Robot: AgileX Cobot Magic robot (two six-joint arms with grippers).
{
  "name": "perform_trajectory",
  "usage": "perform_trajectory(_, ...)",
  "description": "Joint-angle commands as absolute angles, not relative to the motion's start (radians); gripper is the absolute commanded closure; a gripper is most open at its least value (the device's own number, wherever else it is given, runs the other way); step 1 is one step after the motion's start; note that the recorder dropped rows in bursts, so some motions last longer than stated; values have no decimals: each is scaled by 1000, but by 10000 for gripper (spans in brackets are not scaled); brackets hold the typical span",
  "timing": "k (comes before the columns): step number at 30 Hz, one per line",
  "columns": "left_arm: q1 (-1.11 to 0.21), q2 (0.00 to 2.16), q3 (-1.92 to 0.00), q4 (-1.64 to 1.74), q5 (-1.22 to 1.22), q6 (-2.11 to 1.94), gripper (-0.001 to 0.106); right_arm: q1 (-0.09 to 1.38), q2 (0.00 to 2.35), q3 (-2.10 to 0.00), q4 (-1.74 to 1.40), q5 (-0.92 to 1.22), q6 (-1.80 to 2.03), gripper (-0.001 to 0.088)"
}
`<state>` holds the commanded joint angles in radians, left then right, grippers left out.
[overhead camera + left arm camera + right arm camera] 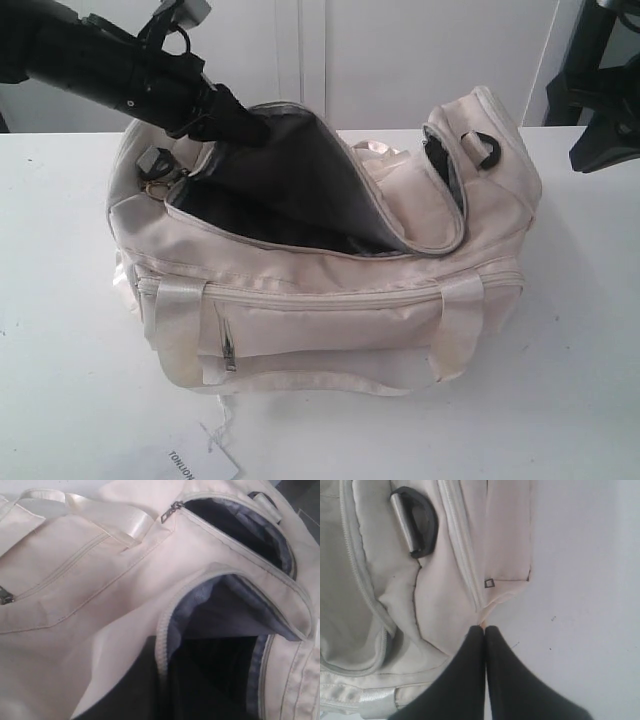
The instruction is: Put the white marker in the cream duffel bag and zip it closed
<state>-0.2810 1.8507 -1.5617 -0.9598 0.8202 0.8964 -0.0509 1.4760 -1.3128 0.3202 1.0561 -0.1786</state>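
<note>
While one cream duffel bag (330,320) gapes open, one tag (200,462) lies near.

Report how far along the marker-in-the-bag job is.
Done: nothing confirmed. The white marker shows in no view, so it may already be inside. In hand: the left gripper reaches into the open mouth of the cream duffel bag, while the right gripper, shut, hovers clear of the bag's right end. Left: zipping. The main opening gapes wide, with the dark lining exposed.

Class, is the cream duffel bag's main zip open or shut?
Open: the cream duffel bag gapes wide along its top, with its dark grey lining showing.
</note>
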Motion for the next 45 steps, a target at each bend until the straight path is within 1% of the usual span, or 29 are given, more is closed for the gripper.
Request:
perform_trajectory(6,-281,1857,-1562,-854,863,896,1052,-51,1476,-1313,320,1060,-179,868)
perform_trajectory(8,-281,1857,-1562,-828,865,896,1010,-51,1476,-1313,320,1060,-179,868)
perform_trajectory(10,-281,1857,-1560,-820,865,896,904,-51,1476,-1313,320,1060,-179,868)
perform_trajectory(14,-281,1857,-1560,-820,865,896,626,-51,1476,-1313,320,1060,-179,868)
perform_trajectory(16,-281,1857,-1560,-820,866,896,523,-51,1476,-1313,318,1060,-179,868)
perform_trajectory(19,-281,1857,-1560,-820,866,896,415,-51,1476,-1313,318,1057,-179,868)
perform_trajectory(21,-281,1855,-1560,-820,866,893,376,-51,1476,-1313,318,1054,-179,868)
perform_trajectory(35,-281,1725,-1560,-814,883,893,366,-51,1476,-1313,318,1049,-181,868)
perform_trajectory(41,-281,1670,-1560,-753,810,838,367,-51,1476,-1313,318,1050,-187,868)
perform_trajectory(43,-281,1659,-1560,-678,759,728,388,-51,1476,-1313,318,1050,-187,868)
perform_trajectory(45,-281,1657,-1560,-585,738,624,435,-51,1476,-1313,318,1050,-187,868)
